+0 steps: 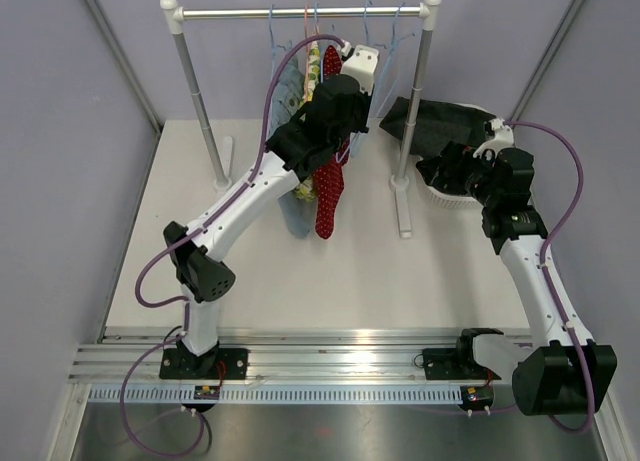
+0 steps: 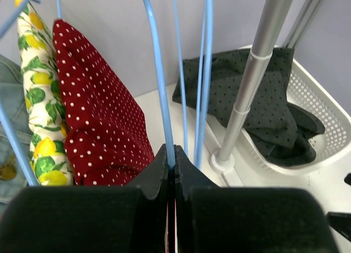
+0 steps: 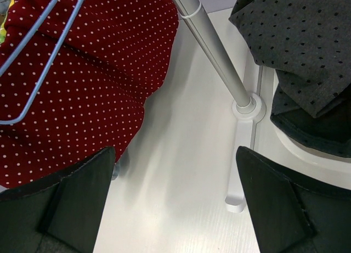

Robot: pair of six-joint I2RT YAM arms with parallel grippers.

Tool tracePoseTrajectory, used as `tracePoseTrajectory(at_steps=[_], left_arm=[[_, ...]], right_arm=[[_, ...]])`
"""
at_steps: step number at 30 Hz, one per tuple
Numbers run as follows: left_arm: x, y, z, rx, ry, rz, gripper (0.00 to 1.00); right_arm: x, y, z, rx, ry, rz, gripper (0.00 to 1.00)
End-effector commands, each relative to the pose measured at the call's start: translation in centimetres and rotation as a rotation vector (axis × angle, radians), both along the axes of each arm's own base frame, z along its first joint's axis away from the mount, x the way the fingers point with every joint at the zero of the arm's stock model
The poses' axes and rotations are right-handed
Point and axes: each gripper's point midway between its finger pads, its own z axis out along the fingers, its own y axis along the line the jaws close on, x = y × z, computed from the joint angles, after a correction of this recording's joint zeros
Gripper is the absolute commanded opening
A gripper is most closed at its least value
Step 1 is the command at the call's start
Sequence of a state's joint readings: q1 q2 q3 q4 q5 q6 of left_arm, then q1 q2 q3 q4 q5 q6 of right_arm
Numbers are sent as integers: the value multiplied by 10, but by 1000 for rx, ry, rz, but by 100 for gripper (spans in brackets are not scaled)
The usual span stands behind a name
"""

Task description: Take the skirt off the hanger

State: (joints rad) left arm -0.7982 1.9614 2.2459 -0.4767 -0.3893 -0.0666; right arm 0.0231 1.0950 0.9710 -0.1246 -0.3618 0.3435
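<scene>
A red white-dotted skirt (image 1: 328, 196) hangs from the rack rail (image 1: 300, 13) among several blue hangers. My left gripper (image 1: 340, 131) is up at the rack. In the left wrist view it (image 2: 170, 154) is shut on a blue hanger wire (image 2: 162, 83), just right of the red skirt (image 2: 98, 121). I cannot tell whether this wire carries the skirt. My right gripper (image 1: 445, 166) is open and empty. In the top external view it (image 3: 175, 203) hovers over the table just right of the rack's right post (image 3: 214, 50).
A lemon-print garment (image 2: 35, 99) and a denim one (image 2: 8, 99) hang left of the skirt. A white basket (image 1: 450, 196) right of the post holds a dark dotted garment (image 1: 440, 121). The rack's foot (image 3: 238, 170) lies on the table.
</scene>
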Motion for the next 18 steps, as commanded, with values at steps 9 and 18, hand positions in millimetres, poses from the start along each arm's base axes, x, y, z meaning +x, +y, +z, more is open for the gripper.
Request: tracePoseTrajectory(at_steps=[9,18], left_arm=[[-53,47,91,-163,-80,8,55],[-78,111,107,-132,-118,130,68]], right_arm=[[-14,4,23,19,-47,9,99],[-23,4,23,30,-23,2,99]])
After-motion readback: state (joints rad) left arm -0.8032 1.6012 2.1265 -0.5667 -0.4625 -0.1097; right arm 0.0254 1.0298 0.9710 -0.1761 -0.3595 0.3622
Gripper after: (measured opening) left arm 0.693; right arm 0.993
